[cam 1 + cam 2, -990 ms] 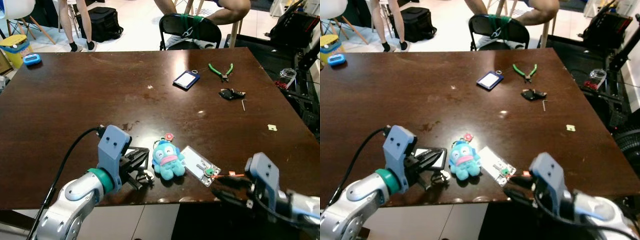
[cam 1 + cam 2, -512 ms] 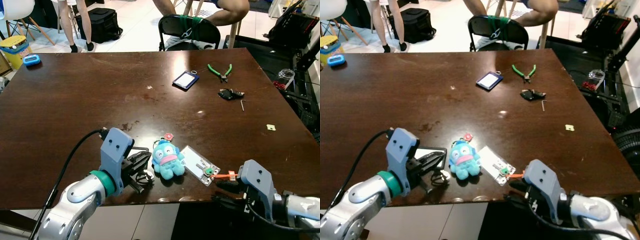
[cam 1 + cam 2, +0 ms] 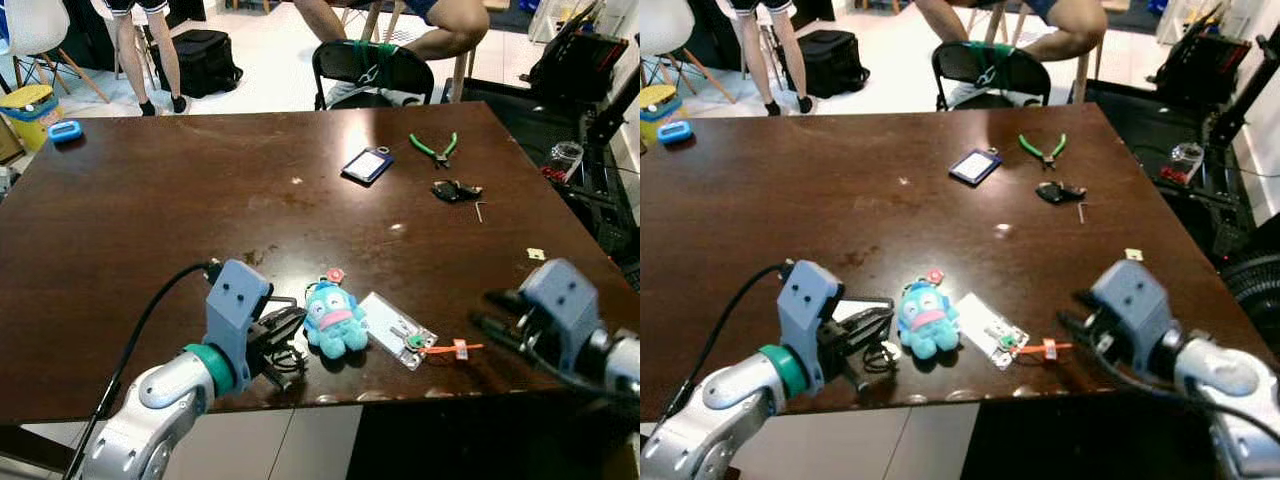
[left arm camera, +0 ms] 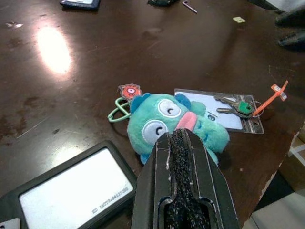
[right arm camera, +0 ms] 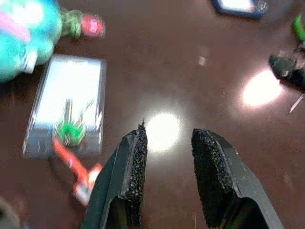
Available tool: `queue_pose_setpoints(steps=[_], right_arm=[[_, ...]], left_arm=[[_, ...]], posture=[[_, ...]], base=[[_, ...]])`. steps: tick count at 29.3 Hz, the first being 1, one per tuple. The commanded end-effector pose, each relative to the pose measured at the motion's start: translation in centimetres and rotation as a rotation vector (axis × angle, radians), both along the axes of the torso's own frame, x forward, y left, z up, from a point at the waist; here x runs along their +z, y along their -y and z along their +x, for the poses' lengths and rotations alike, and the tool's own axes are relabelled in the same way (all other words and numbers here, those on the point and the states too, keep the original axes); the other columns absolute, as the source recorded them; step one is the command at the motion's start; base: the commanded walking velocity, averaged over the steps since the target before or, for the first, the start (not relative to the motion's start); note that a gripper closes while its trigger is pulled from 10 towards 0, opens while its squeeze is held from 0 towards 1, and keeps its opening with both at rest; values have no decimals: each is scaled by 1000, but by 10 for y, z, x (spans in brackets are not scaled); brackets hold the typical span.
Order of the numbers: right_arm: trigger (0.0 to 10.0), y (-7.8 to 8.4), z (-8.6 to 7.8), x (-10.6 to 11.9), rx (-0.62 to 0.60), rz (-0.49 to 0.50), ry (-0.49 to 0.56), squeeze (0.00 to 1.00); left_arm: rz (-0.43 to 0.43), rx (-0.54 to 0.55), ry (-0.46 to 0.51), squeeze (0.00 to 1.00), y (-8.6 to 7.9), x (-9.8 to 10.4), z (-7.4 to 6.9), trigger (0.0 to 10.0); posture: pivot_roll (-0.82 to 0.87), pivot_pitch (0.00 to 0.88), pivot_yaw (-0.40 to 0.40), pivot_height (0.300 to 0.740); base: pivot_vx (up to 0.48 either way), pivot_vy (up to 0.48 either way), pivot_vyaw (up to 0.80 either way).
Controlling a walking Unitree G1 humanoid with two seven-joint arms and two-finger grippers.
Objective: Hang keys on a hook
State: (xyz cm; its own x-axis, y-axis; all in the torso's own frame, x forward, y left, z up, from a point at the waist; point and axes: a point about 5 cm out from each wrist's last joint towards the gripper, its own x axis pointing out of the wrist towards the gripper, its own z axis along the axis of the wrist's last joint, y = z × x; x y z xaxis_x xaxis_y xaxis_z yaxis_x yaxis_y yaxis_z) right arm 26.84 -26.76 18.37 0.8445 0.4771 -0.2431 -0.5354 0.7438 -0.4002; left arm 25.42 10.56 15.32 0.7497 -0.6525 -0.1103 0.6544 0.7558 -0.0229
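Only tiny, illegible badge holder (image 4: 71,191) print

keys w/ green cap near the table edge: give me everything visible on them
The keys are a small silvery bunch with one green-capped head, on a ring with an orange tag strip sticking out. They lie flat on the clear card sleeve, next to the blue plush, on the dark wooden table. Neither gripper touches them; the right gripper is open nearby.

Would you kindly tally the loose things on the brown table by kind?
Card holders: 3
Plush toy: 1
Green pliers: 1
Green-capped keys: 1
Black key fob: 1
Hex key: 1
Blue gadget: 1
Small yellow piece: 1
Total: 10
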Motion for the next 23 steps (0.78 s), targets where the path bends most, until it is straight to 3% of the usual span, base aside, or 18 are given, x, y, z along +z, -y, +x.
queue_pose_setpoints(steps=[1,4,6,9,12,23], right_arm=[[10000,-8,8,-4,-18,53,22,0],[10000,-11,11,-5,-17,57,33,0],[10000,-25,16,-9,49,66,2,0],[10000,-36,19,-13,100,56,-20,0],[10000,-43,14,-17,165,35,-65,0],[10000,-33,6,-30,179,-55,-133,0]], left_arm=[[10,-5,-9,0,0,-3,0,10000],[10,-5,-8,0,0,-3,1,10000],[5,9,-11,0,0,-1,3,10000],[-1,20,-13,0,0,1,4,10000],[14,4,-8,0,1,1,3,10000],[9,-1,-20,0,5,-3,3,10000]], posture=[[-191,16,128,740],[-191,16,128,740],[-159,70,124,740],[-155,79,118,740],[-152,103,117,740],[-163,99,112,740]], base=[[0,0,0],[0,0,0],[0,0,0],[0,0,0],[0,0,0],[0,0,0]])
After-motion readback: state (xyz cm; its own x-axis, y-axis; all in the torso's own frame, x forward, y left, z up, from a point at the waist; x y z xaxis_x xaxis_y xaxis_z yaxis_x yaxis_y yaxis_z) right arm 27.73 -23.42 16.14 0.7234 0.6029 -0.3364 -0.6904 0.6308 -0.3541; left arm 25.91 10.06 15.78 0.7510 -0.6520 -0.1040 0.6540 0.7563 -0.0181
